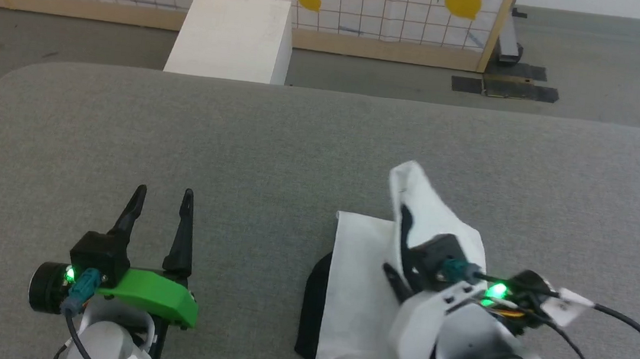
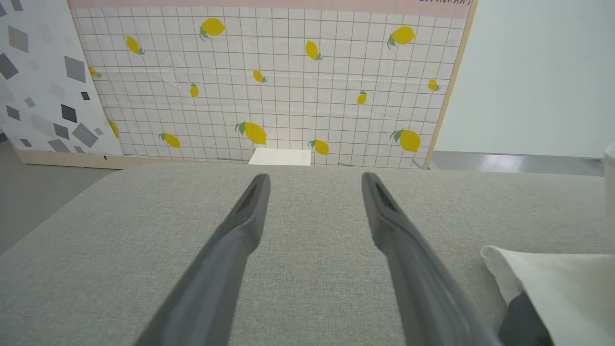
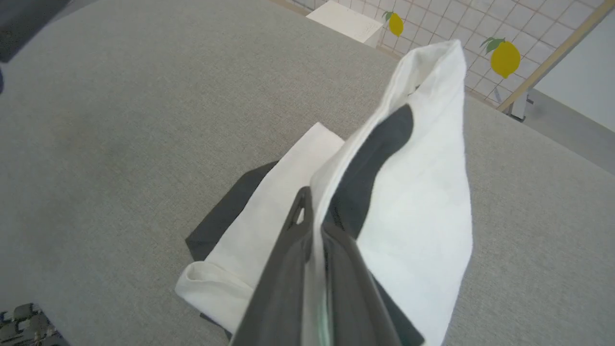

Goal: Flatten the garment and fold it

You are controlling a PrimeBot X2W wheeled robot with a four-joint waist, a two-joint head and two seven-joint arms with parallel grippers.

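Garment (image 3: 423,192) — tight in right gripper (image 3: 314,211)

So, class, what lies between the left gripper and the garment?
Just bare grey fabric surface separates the left gripper from the garment, per the head view.

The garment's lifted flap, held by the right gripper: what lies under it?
A flat folded white layer of the garment, with black fabric showing at its edge, on the grey surface. What lies beneath that layer is covered.

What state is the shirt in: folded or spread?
Partly folded: the shirt lies doubled, one flap lifted by the right gripper, jaws shut.
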